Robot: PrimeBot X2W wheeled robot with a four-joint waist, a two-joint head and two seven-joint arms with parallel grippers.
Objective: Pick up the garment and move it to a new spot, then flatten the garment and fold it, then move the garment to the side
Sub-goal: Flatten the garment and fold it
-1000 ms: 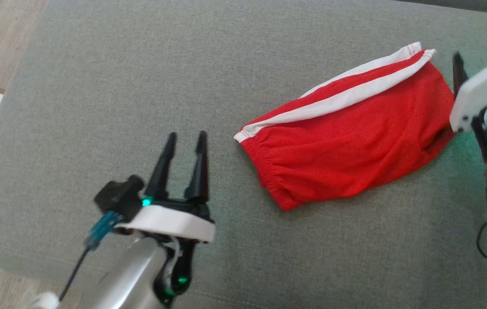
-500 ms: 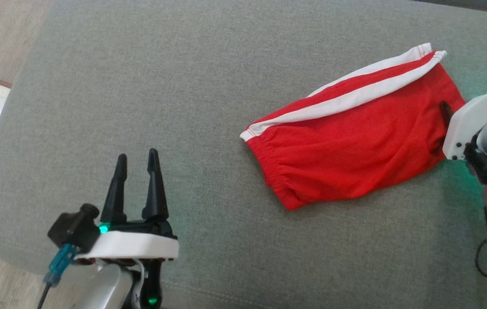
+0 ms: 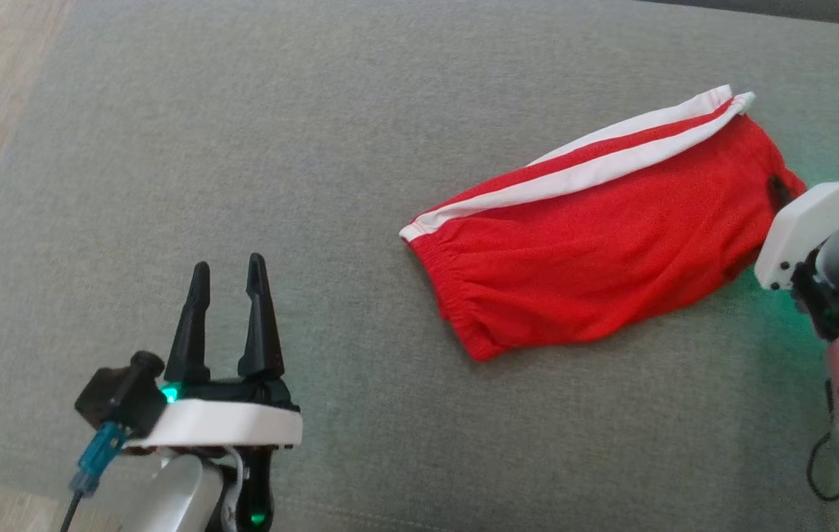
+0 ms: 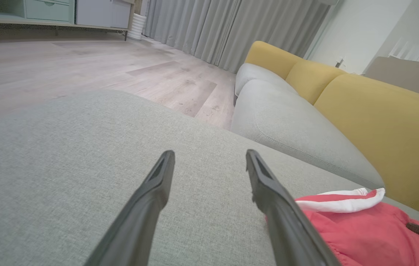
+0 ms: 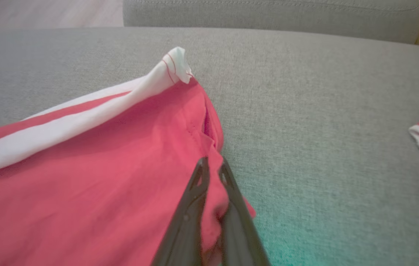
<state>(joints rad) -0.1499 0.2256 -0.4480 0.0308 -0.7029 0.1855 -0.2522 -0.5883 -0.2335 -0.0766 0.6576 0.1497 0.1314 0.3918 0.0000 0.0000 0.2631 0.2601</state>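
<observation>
Broad grey cushion (image 3: pixel 242 148), pale wood floor (image 4: pixel 83 62) beyond — grey curtains (image 4: pixel 213 29) at the far end, yellow-backed sofa (image 4: pixel 360 111) alongside, white wall (image 4: pixel 357 33) behind.

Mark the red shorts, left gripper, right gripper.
red shorts (image 3: pixel 582 273), head view, middle of cloth
left gripper (image 3: pixel 228 262), head view, between open fingertips
right gripper (image 5: pixel 213 161), right wrist view, between fingertips shut on shorts

You're looking at the garment (image 3: pixel 596 251): red shorts w/ white side stripes, lying mostly flat on the grey cushion (image 3: pixel 242 148). In head view the gathered elastic waistband is at the lower-left end, the leg hem at upper right, and the stripes run along the far edge. Its right edge is pinched in the right pincer (image 5: pixel 211 164), w/ fabric bunched there.
</observation>
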